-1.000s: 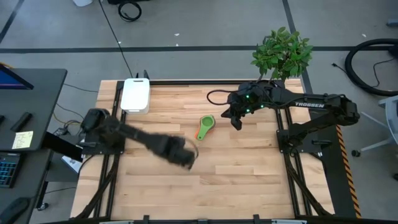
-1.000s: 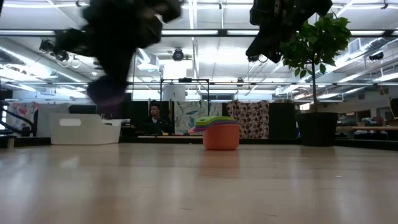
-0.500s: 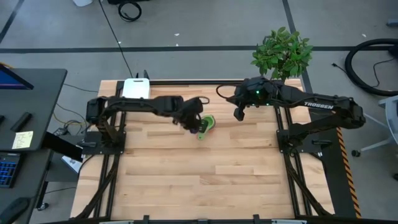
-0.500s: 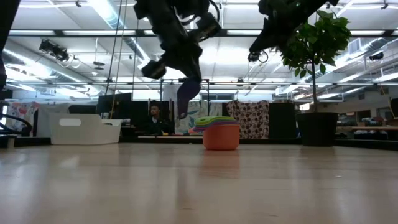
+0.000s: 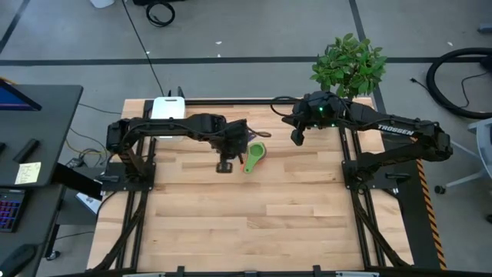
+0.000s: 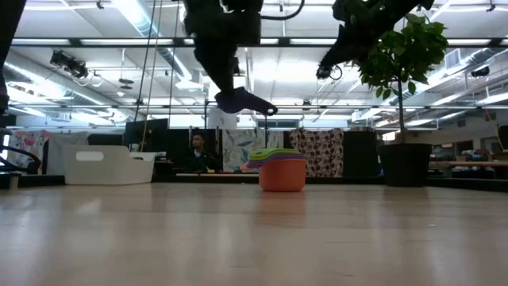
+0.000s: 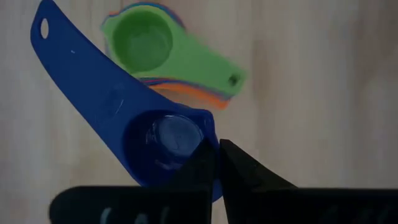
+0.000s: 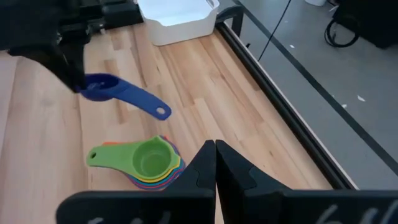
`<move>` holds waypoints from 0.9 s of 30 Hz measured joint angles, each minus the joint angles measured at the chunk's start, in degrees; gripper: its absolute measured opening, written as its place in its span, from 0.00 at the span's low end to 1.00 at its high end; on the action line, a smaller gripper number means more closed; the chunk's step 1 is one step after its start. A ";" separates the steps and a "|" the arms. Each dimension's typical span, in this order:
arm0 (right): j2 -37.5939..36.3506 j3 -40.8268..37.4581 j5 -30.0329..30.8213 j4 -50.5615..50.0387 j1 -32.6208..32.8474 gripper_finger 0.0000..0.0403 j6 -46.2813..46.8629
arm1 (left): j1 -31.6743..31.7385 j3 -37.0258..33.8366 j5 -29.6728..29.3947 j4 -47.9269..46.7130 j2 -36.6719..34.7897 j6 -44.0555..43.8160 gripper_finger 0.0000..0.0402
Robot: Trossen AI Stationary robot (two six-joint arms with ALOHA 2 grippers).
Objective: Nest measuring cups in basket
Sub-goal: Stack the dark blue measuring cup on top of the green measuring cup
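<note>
High view, from the left: the white rectangular plastic basket (image 5: 167, 109) sits at the wooden tabletop's (image 5: 254, 223) far edge, partly hidden behind the left arm. The left tool (image 7: 214, 152), clamped on the dark blue plastic measuring cup (image 7: 118, 118), hovers beside the green-topped nested cup stack (image 5: 254, 155), whose lower cups are hidden. The right tool (image 8: 215, 152), fingers together, hangs empty.

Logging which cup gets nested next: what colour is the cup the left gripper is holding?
Dark blue cup; the left wrist view shows it best.

"TROSSEN" on right arm (image 5: 398, 131).
</note>
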 joint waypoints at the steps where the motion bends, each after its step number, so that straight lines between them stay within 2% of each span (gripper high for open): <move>1: -0.04 0.00 0.00 0.05 -0.16 0.01 0.22 | 0.10 0.00 -1.58 -0.37 0.00 5.29 0.04; 3: -0.05 0.00 -0.17 0.22 -0.44 0.01 1.45 | 0.43 0.00 -3.94 -0.46 0.00 15.12 0.04; 5: -0.05 0.00 -1.17 0.43 -0.93 0.01 3.29 | 1.02 0.00 -4.89 0.64 0.25 20.95 0.04; 9: -0.05 0.00 -1.61 0.59 -1.32 0.01 7.84 | 3.22 0.02 -1.78 4.80 2.18 20.06 0.04; 14: -0.05 0.00 -1.05 1.69 -1.36 0.01 7.99 | 5.29 -0.04 -0.31 6.16 5.25 20.46 0.04; 21: -0.05 0.00 -1.05 1.87 -2.92 0.01 7.97 | 4.69 -0.04 3.96 9.07 5.84 25.34 0.04; 27: -0.05 0.00 -1.50 1.85 -5.27 0.01 7.97 | 4.12 0.02 6.01 14.22 7.48 25.94 0.04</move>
